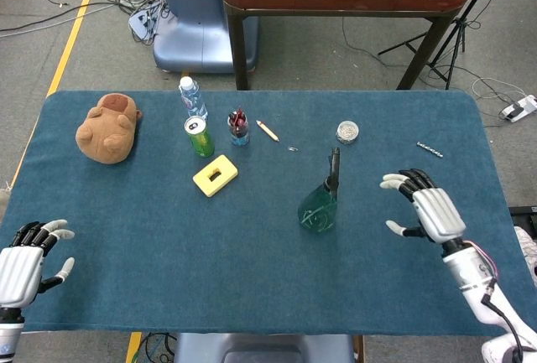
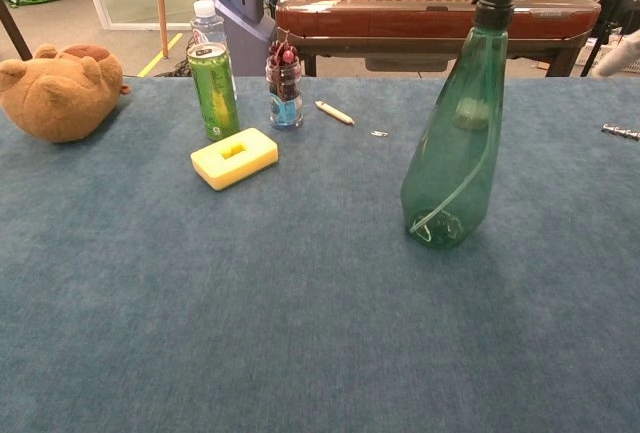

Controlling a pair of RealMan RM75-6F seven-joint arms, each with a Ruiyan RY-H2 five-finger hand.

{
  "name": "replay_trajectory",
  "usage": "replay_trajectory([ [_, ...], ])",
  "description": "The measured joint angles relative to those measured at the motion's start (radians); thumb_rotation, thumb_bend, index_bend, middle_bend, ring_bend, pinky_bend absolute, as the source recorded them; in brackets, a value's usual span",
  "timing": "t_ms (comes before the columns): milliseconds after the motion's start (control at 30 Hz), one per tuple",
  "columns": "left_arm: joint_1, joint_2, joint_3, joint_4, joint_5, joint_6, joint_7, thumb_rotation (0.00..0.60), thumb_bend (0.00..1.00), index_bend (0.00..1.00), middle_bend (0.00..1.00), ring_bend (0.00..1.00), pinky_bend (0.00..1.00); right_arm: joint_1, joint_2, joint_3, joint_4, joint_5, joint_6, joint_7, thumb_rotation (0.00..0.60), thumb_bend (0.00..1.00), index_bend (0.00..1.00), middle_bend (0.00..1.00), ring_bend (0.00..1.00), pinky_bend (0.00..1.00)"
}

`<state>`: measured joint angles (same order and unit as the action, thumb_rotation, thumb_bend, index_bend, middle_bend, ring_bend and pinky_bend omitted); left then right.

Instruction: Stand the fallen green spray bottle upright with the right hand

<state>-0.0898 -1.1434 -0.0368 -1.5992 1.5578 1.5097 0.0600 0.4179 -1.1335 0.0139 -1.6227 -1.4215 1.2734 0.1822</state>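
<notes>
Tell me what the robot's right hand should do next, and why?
Probably just pull back a little more and rest. The green spray bottle stands upright on the blue table on its own, and the right hand is open, off to its side, touching nothing. The job looks done, so reaching in again would likely only risk knocking it over.

right hand [image 1: 426,210] empty, fingers spread; left hand [image 1: 25,258] seemingly open
</notes>
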Motion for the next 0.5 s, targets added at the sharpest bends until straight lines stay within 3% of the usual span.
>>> replay_trajectory([
  [200, -0.009, -0.002, -0.001, -0.015, 0.009, -0.003, 0.011, 0.600, 0.33, 0.37, 0.25, 0.21, 0.14, -0.157, 0.030, -0.046, -0.081, -0.028, 0.185, -0.116, 0.600, 0.19, 0.28, 0.25, 0.12, 0.10],
  [500, -0.016, -0.006, -0.006, -0.031, 0.009, 0.001, 0.019, 0.600, 0.33, 0.37, 0.25, 0.21, 0.14, -0.257, 0.058, -0.098, -0.155, -0.116, 0.258, -0.171, 0.600, 0.19, 0.28, 0.25, 0.12, 0.10],
])
